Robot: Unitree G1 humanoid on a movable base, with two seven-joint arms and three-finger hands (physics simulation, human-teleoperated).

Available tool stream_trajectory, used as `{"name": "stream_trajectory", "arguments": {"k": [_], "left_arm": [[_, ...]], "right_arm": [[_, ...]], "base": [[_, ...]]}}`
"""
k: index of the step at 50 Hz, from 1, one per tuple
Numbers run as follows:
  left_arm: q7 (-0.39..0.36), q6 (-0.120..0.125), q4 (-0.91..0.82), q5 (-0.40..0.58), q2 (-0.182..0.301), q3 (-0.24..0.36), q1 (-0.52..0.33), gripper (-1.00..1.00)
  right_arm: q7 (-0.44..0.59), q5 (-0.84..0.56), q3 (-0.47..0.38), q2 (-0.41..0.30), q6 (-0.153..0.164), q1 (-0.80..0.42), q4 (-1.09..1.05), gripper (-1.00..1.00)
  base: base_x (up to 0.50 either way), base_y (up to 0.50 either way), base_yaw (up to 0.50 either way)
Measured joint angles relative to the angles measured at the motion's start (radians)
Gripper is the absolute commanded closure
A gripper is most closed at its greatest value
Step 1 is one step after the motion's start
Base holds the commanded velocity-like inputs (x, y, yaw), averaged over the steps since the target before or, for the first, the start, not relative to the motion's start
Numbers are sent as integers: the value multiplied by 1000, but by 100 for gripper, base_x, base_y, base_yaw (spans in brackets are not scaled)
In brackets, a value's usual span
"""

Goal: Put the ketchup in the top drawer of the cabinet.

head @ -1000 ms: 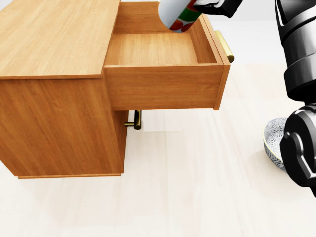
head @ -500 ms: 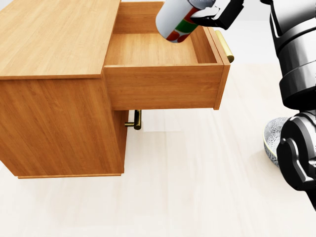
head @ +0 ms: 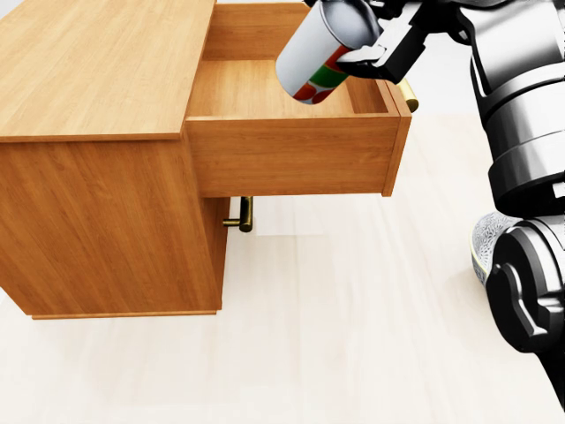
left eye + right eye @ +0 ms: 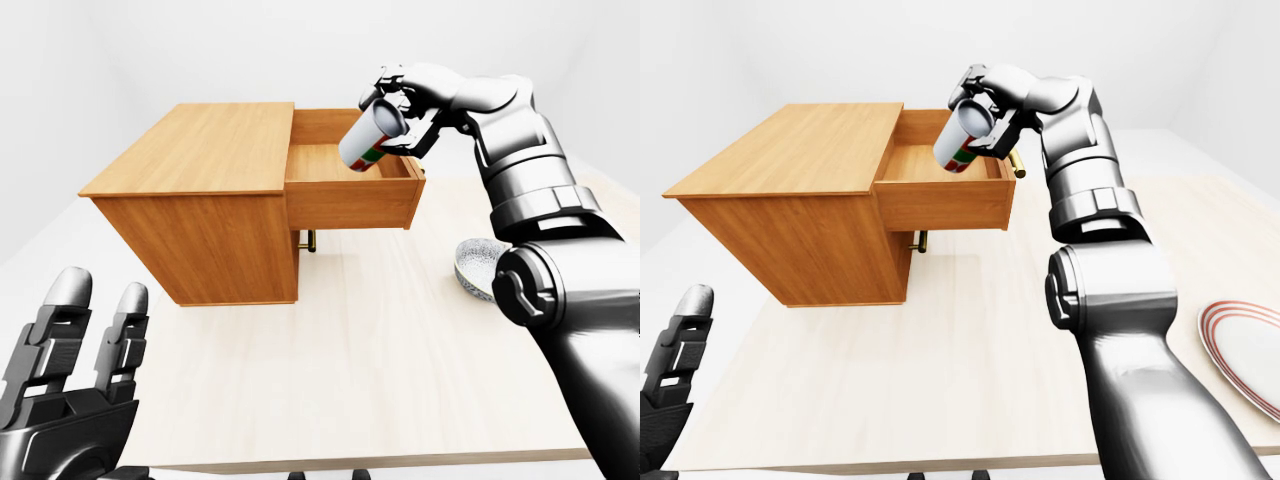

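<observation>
The ketchup (image 3: 318,55) is a white bottle with a red and green label, tilted with its top end toward me. My right hand (image 3: 371,35) is shut on it and holds it over the right part of the open top drawer (image 3: 291,150) of the wooden cabinet (image 3: 97,79). The drawer's inside looks bare. My left hand (image 4: 75,370) stands open at the bottom left of the left-eye view, far from the cabinet.
A brass handle (image 3: 406,84) sits on the drawer's right face, and a lower drawer's handle (image 3: 242,215) shows beneath it. A patterned bowl (image 4: 480,265) lies on the table right of the cabinet. A red-rimmed plate (image 4: 1245,350) is at the right-eye view's right edge.
My right hand has brought the ketchup down and toward the view's bottom, further over the drawer, tilting it more. The cabinet and drawer have stayed still.
</observation>
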Motion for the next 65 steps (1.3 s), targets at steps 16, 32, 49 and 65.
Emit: {"name": "stream_trajectory", "arguments": {"k": [16,32,49,65], "left_arm": [[-4,13,0,-8,-5,14,-9,-100],[0,13,0,-9,-3,13,-9,-100],[4,10,0,2,-1,1,-8,-100],[5,18,0,4,-2,4,-14,-100]], "right_arm": [[-5,12,0,9,0,33,3,100],[-3,8,2,5,0,39,3,100],[-13,-7,-6,-8,0,20,-2,-100],[-16,-24,-6,-14,0,-5,-8,-100]], "base": [[0,0,0],[0,0,0],[0,0,0],[0,0,0]]}}
